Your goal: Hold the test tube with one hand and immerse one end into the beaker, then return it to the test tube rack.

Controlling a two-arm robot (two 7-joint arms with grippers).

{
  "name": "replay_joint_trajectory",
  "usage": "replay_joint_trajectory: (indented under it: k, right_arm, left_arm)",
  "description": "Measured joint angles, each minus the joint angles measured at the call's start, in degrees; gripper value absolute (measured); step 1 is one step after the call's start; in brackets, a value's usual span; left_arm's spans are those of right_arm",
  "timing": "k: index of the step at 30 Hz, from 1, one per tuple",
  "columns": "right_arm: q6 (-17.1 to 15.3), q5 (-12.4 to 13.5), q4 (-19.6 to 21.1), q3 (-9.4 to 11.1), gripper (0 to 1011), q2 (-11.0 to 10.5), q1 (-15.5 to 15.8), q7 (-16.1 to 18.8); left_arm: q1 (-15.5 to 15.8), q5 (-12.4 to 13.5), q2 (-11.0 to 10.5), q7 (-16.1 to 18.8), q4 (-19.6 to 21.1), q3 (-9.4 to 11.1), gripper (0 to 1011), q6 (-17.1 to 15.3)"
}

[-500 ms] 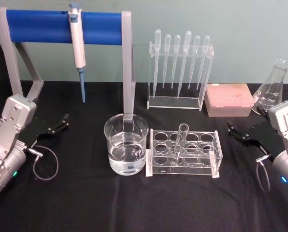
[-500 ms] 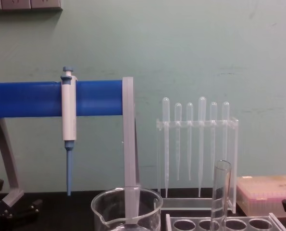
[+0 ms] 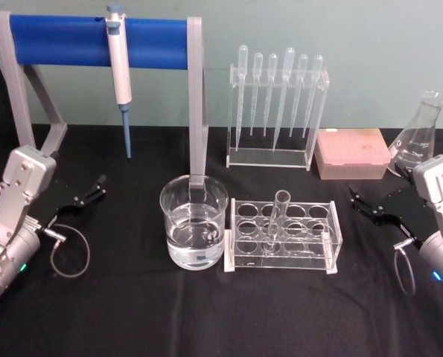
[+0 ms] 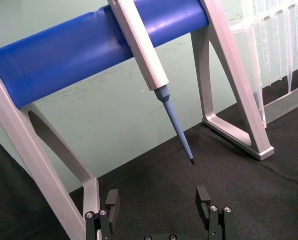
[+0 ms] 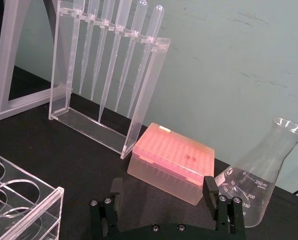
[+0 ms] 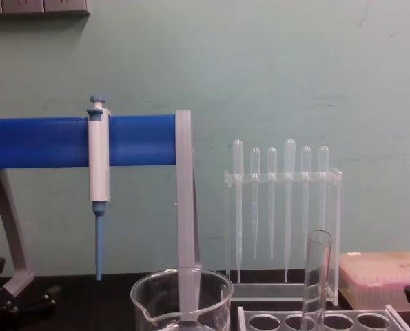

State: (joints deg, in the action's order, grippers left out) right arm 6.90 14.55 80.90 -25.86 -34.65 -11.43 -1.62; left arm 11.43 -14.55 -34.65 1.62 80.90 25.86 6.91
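The test tube [image 3: 276, 221] stands upright in a clear rack [image 3: 282, 236] at the table's middle, with its open rim up; in the chest view the test tube [image 6: 316, 277] rises just right of the beaker. The beaker [image 3: 193, 231] holds some water and sits directly left of the rack, and its spouted rim shows low in the chest view as the beaker [image 6: 182, 301]. My left gripper [image 3: 87, 195] rests open near the table's left side, far from both. My right gripper [image 3: 367, 205] rests open at the right, a short way beyond the rack's end. Both wrist views show wide-apart jaws, left gripper [image 4: 158, 202] and right gripper [image 5: 160, 200], with nothing between them.
A blue-barred stand [image 3: 98, 41] with a hanging white-and-blue pipettor [image 3: 119, 71] stands at the back left, one leg just behind the beaker. A pipette rack [image 3: 276, 111], a pink tip box [image 3: 352, 154] and a conical flask [image 3: 418, 137] line the back right.
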Motion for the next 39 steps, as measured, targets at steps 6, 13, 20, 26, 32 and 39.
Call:
replay_joint_trajectory:
  k: [6,13,20,26,32,39]
  right_arm:
    - [0.0,0.0,0.0,0.0,1003,0.0,0.0,0.0]
    - [0.0,0.0,0.0,0.0,1003,0.0,0.0,0.0]
    - [0.0,0.0,0.0,0.0,1003,0.0,0.0,0.0]
    - [0.0,0.0,0.0,0.1,1003,0.0,0.0,0.1]
    - [0.5,1.5,0.3,1.5,1003,0.9,-0.2,1.8]
    - [-0.5,5.1,5.3,4.3,1003,-0.5,1.3,5.9]
  left_arm:
    - [0.0,0.0,0.0,0.0,0.0,0.0,1000,0.0]
    - [0.0,0.0,0.0,0.0,0.0,0.0,1000,0.0]
    - [0.0,0.0,0.0,0.0,0.0,0.0,1000,0.0]
    - [0.0,0.0,0.0,0.0,0.0,0.0,1000,0.0]
    - [0.0,0.0,0.0,0.0,0.0,0.0,1000,0.0]
    - [0.0,0.0,0.0,0.0,0.0,0.0,1000,0.0]
